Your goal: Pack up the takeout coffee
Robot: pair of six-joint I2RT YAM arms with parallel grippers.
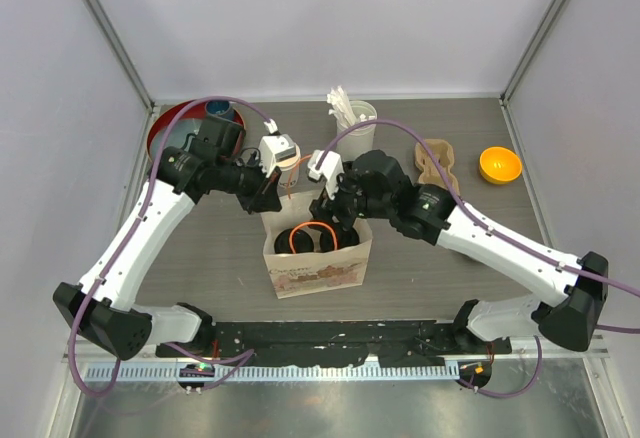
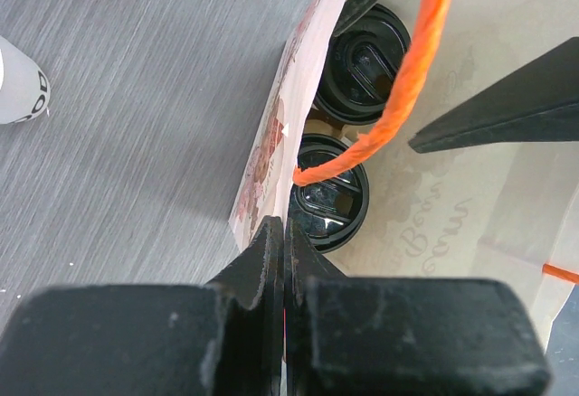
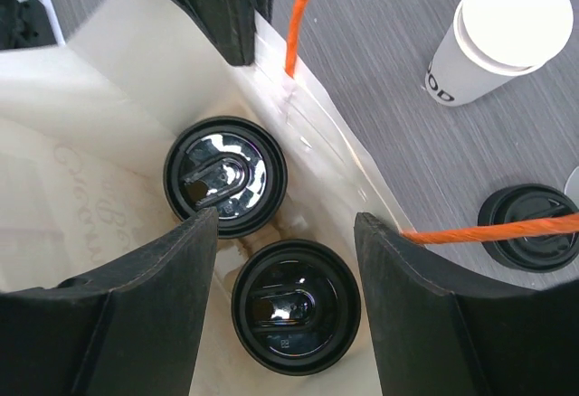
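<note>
Only the round black plastic lids (image 3: pixel 226 174) of the two cups inside the cream printed paper bag (image 1: pixel 318 270) are showing. The cup bodies are sitting hidden beneath them. From overhead the bag's walls are leaving little more than two dark rings in sight.

A small tapered white paper cup (image 3: pixel 502 30) is standing on the grey table (image 3: pixel 398 80) just beyond the bag's far wall. Its top is glaring white, so whether it is open is hard to tell. In the overhead view the left arm's wrist is covering it. A loose black lid (image 3: pixel 529 238) is lying near it, running up to the frame edge with an orange cord crossing over it.

The left gripper (image 2: pixel 285 233) is pinching the bag's far-left rim, its jaws pressed together on the paper. The right gripper (image 3: pixel 288 220) is hanging in the bag's mouth with its fingers spread apart, gripping nothing, and the two lids are lying just beside each other below it. The orange cord handles (image 2: pixel 407 80) are looping across the opening between the two grippers.

A white cylinder of white sticks (image 1: pixel 350 118) is standing at the far edge. A tan pulp cup carrier (image 1: pixel 437 163) and an orange bowl (image 1: pixel 499 165) are sitting to the right, and a red round tray (image 1: pixel 158 128) is lying at the far left.

The bag's walls are closing tightly around the lids, leaving little room beside them.
</note>
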